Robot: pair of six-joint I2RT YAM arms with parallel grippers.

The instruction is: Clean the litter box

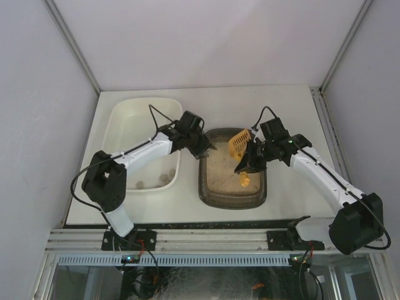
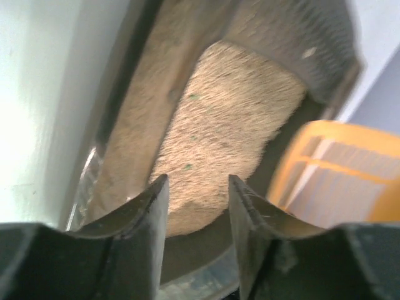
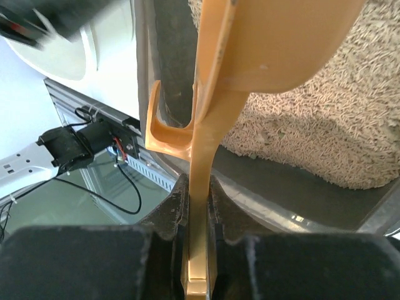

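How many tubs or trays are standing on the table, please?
2: the white tub on the left side of the table, and the dark litter box just right of it, holding pale litter. No others appear hidden.

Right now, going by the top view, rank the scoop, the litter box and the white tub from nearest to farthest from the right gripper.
1. Scoop: clamped in the right gripper, with its bowl just beyond the fingers.
2. Litter box: directly beneath the gripper, in the middle.
3. White tub: on the left, past the litter box's far side.
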